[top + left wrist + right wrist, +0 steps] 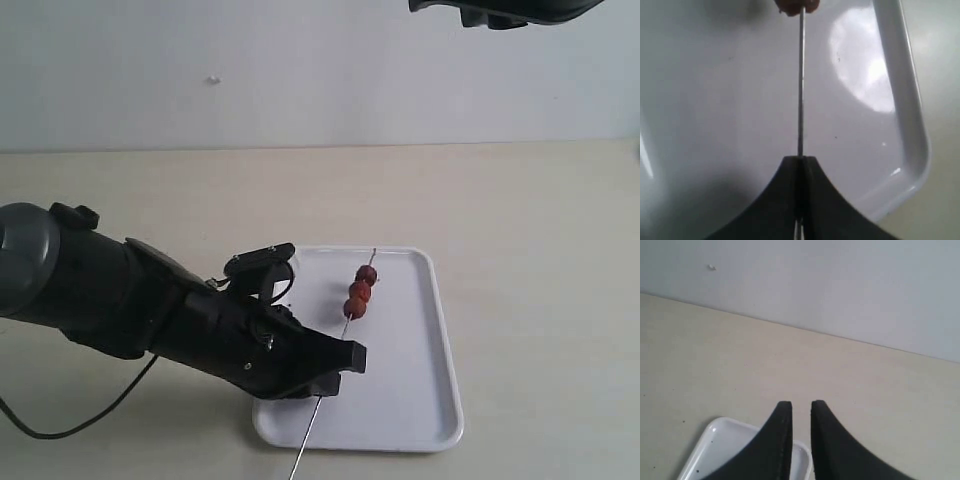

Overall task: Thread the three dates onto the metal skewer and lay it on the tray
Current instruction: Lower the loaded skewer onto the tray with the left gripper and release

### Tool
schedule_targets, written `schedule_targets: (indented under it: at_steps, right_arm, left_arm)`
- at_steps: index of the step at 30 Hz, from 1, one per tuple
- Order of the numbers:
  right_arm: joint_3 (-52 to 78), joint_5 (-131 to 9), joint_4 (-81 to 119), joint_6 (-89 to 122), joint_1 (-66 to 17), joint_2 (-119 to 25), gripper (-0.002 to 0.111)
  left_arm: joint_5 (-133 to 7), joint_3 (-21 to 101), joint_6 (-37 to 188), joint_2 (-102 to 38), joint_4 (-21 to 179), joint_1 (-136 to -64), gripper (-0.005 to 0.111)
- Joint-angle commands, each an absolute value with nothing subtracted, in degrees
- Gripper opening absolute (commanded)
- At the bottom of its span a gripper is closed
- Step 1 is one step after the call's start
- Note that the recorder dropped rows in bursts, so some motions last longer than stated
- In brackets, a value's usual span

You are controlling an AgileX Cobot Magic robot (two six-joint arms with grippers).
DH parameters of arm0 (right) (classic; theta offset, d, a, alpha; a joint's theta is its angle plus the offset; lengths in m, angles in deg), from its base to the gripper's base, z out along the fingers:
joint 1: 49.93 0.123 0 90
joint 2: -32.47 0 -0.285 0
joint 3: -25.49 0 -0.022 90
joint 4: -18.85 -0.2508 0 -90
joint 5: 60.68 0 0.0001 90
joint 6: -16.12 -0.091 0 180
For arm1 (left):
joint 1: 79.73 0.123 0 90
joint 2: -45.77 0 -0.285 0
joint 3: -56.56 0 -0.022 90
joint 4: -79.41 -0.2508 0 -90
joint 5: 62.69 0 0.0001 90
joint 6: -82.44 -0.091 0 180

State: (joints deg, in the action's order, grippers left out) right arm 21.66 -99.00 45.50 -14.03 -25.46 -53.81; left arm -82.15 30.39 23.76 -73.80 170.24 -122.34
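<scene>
While hand (801,160) pinches skewer (801,80), lengthwise along tray (912,100)

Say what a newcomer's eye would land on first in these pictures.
First the three dates, reddish-brown, threaded in a row on the metal skewer over the middle of the white tray. Next the black left gripper, at the tray's near left corner in the exterior view, shut on the skewer's lower stretch. The right gripper hangs high, holding nothing.
</scene>
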Motion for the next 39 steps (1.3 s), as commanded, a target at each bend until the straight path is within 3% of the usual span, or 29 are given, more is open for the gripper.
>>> schedule_targets:
  at_steps: [1, 7, 27, 32, 34, 39]
  right_arm:
    - [21.7, -99.3, 45.1, -14.0, -25.7, -53.3, 0.014]
    - [21.7, -100.0, 44.3, -13.9, -25.7, -53.3, 0.014]
    - [21.7, -100.2, 44.3, -13.9, -25.7, -53.3, 0.014]
    - [21.7, -100.3, 44.3, -13.9, -25.7, -53.3, 0.014]
    - [21.7, -100.9, 44.3, -13.9, -25.7, -53.3, 0.014]
    - [21.7, -104.2, 44.3, -13.9, -25.6, -53.3, 0.014]
  left_arm:
    - [-81.9, 30.7, 22.9, -73.8, 169.7, -122.6, 0.013]
    - [-81.9, 30.7, 23.1, -73.8, 169.9, -122.6, 0.032]
    - [-78.9, 30.7, 25.7, -73.8, 170.4, -122.6, 0.034]
    - [-79.6, 32.0, 25.7, -73.7, 169.9, -122.6, 0.056]
    - [-79.2, 32.2, 24.3, -72.8, 169.8, -122.5, 0.054]
    - [-78.7, 30.9, 24.1, -65.7, 167.1, -121.6, 0.017]
